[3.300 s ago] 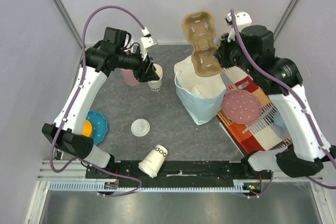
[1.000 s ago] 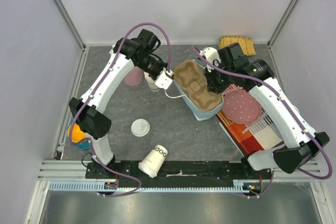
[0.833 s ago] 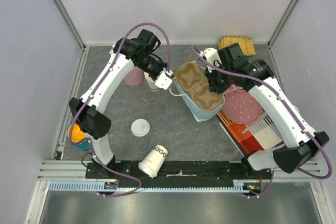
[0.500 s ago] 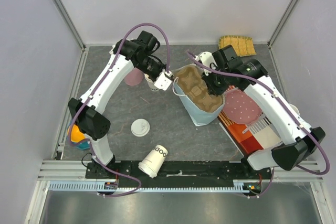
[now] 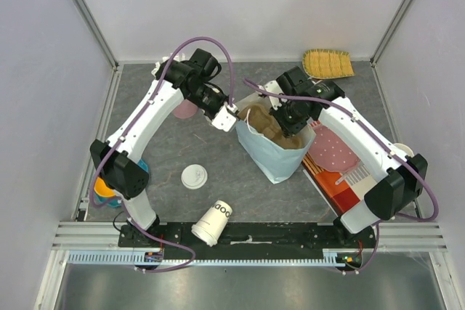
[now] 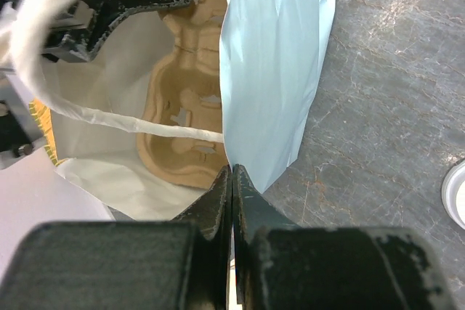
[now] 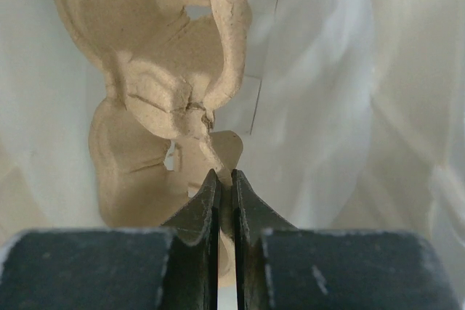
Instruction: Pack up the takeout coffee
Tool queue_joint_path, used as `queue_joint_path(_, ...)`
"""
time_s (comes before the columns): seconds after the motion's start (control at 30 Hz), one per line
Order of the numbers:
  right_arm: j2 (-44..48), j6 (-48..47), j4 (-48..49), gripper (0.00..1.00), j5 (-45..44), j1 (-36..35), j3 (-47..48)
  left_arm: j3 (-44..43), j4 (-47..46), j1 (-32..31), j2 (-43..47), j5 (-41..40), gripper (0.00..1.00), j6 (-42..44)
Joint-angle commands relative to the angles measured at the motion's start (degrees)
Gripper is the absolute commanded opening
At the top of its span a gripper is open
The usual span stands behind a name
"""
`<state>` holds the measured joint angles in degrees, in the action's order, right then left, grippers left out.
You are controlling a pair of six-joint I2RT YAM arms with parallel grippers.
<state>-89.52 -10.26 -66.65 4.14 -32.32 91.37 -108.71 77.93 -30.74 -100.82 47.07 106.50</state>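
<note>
The coffee cup (image 5: 210, 115) stands on the table (image 5: 167, 194) just left of the bag (image 5: 272, 159). It is tucked under the wrist of the left arm (image 5: 145, 125). Only a sliver of white shows, so its lid cannot be made out. The left arm's jaws are pressed together on the bag's left rim, and a white cord handle (image 6: 167, 130) crosses the bag's open mouth. The right arm (image 5: 360, 139) reaches into the bag. Its jaws pinch a tab of the brown cardboard cup carrier (image 7: 152, 85), which sits inside the bag between the white walls.
</note>
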Motion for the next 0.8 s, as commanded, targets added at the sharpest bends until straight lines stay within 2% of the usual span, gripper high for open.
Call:
queue_joint_path(0.0,1.62,0.24,-0.41,0.0,-1.6,-0.29,-2.95,-0.37,10.22,-0.28,2.64,3.29,0.02,-0.68)
queue_joint_path(0.3,-1.62,5.15,6.7,0.0,1.4,-1.78,-6.64,1.21,10.14,-1.6,3.52,1.98,0.02,1.25)
queue_joint_path(0.5,-4.18,7.01,7.94,0.0,-3.0,-4.25,-10.95,3.49,10.14,-2.48,4.4,-1.1,0.02,2.31)
queue_joint_path(0.77,-5.84,8.15,13.82,0.0,-2.21,-4.33,-16.84,6.49,10.14,-2.48,5.81,-2.33,0.02,3.1)
